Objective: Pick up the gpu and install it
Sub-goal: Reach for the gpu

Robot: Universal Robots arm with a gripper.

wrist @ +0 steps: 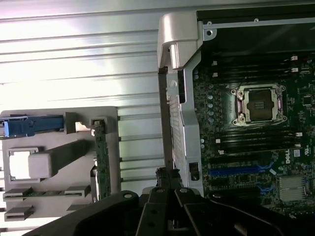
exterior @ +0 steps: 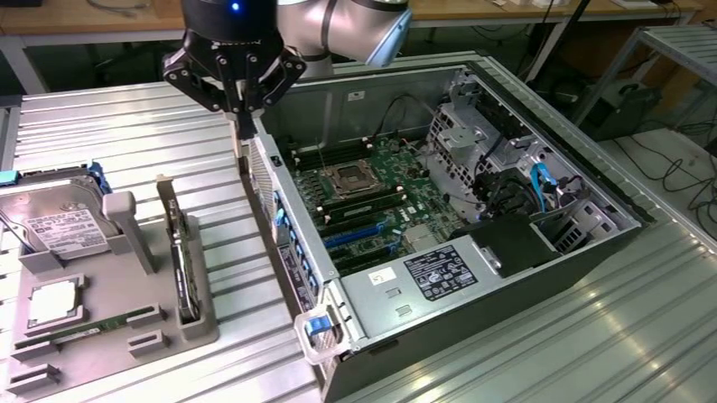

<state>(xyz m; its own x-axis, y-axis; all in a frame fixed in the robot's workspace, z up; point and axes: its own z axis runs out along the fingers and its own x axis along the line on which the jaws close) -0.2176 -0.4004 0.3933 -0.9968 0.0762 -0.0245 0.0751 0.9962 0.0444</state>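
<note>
Ribbed metal tabletop (exterior: 123, 143): the pincer (exterior: 238, 109), closed and empty, hangs above the rear wall of the open computer case (exterior: 370, 290). The gpu (exterior: 181, 260) stands on edge in a grey holder (exterior: 126, 222), apparently slotted upright for easy grasping.

The exterior view looks down at a slant from high up beyond one corner of the counter (exterior: 134, 143). It stands far enough back to take in the whole open computer case (exterior: 493, 327), the grey holder (exterior: 168, 332) towards the exterior view's left, and the hand (exterior: 238, 113) above them. The wrist view sits just behind the hand and faces straight down, far nearer. Both views share the case's rear wall, the motherboard (exterior: 381, 193) with its processor socket (exterior: 349, 178), and the holder.
</note>
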